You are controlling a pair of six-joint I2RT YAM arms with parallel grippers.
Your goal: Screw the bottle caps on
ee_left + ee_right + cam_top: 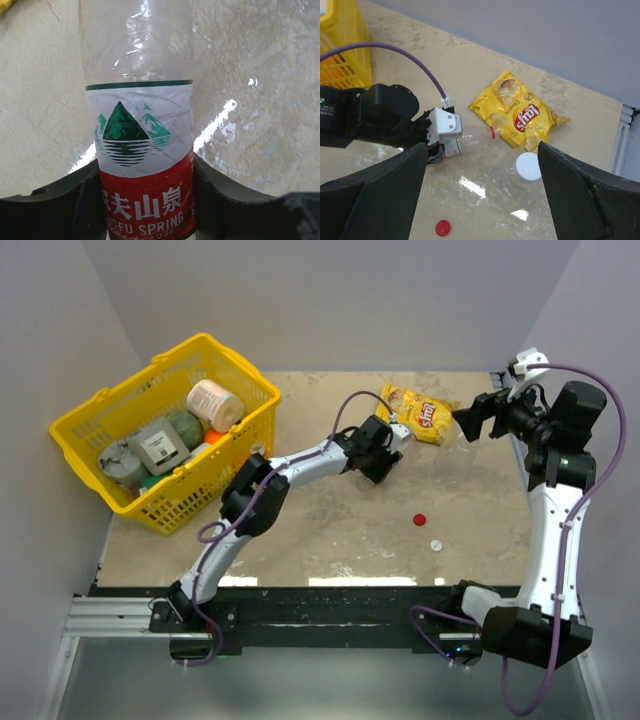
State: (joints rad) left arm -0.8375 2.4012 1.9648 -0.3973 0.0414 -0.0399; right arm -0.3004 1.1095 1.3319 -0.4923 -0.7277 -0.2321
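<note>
My left gripper (388, 447) (145, 165) is shut on a clear water bottle (137, 125) with a white, green and red label, one jaw pressed against each side. That bottle (454, 146) lies on the table, and its red-ringed neck (492, 132) points at the snack bag with no cap on it. My right gripper (468, 422) (481, 147) hangs open above a second clear bottle (520, 185) that carries a white cap (527, 166). A loose red cap (420, 519) (442, 228) and a loose white cap (437, 544) lie on the table nearer the arm bases.
A yellow snack bag (425, 415) (520, 115) lies at the back, touching the bottles' area. A yellow basket (240, 365) filled with groceries stands at the back left. Grey walls close in the table at the back and on both sides.
</note>
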